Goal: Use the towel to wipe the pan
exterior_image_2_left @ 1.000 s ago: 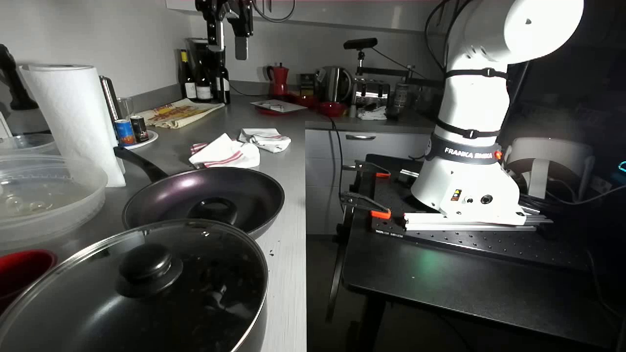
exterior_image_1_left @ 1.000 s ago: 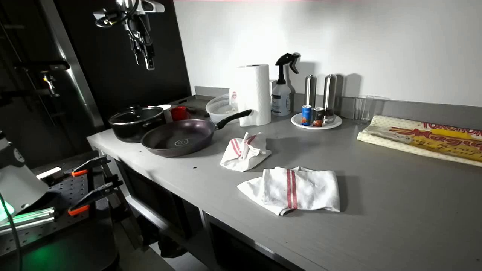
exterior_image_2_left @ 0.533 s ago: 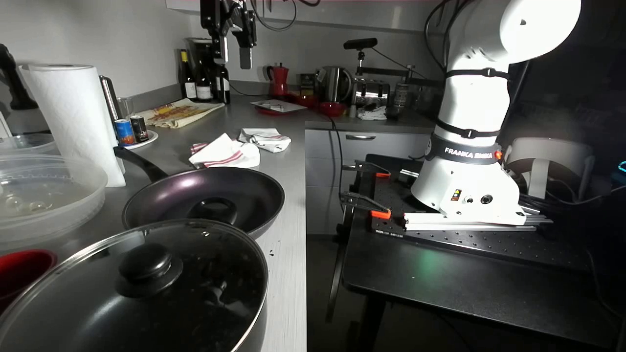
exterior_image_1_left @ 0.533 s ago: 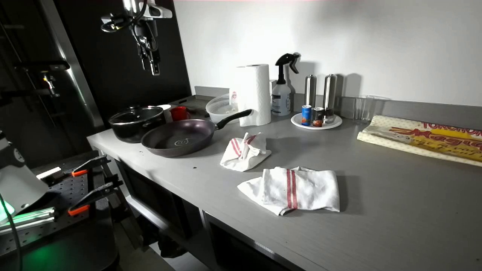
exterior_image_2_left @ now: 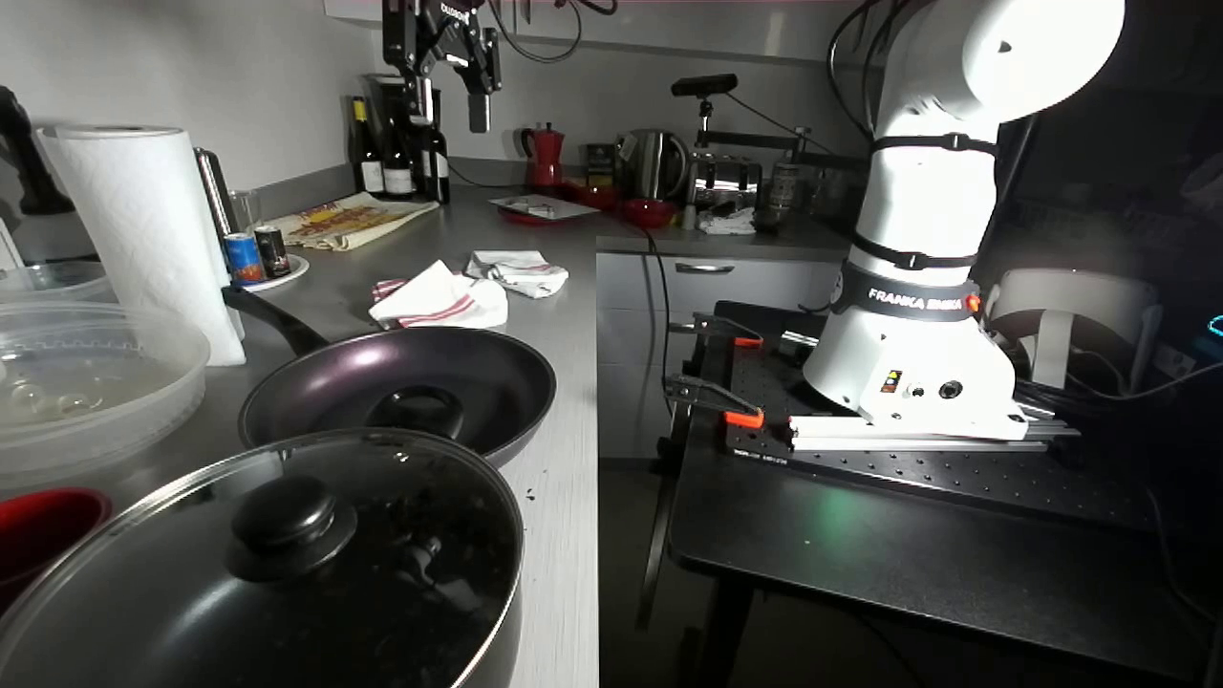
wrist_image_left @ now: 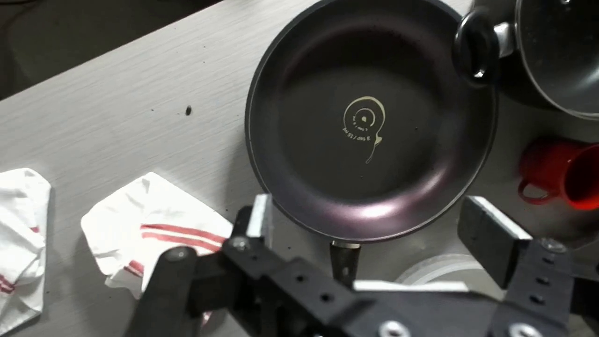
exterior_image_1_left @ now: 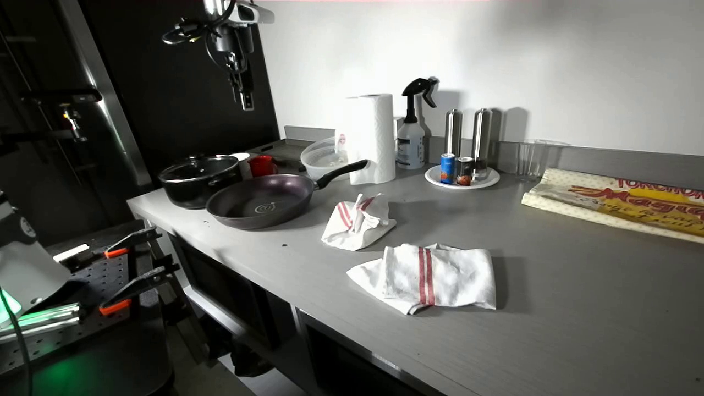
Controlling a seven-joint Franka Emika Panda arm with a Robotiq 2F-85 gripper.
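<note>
We find the gripper (wrist_image_left: 376, 219) hanging well above the counter (wrist_image_left: 140, 117), jaws wide apart. In the wrist view we record the pan (wrist_image_left: 372, 121) on the counter, handle (wrist_image_left: 345, 262) towards six o'clock. From the pan, we locate the nearer striped towel (wrist_image_left: 145, 216), rumpled, at eight o'clock, the farther towel (wrist_image_left: 21, 236) beyond it, and the lidded pot (wrist_image_left: 561, 61) between two and three o'clock

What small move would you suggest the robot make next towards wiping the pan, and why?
I would probably shift the gripper sideways until it hangs above the crumpled red-striped towel beside the frying pan. The gripper is open and holds nothing, and in the wrist view its gap frames the pan's handle, while that towel lies off to the left.
</note>
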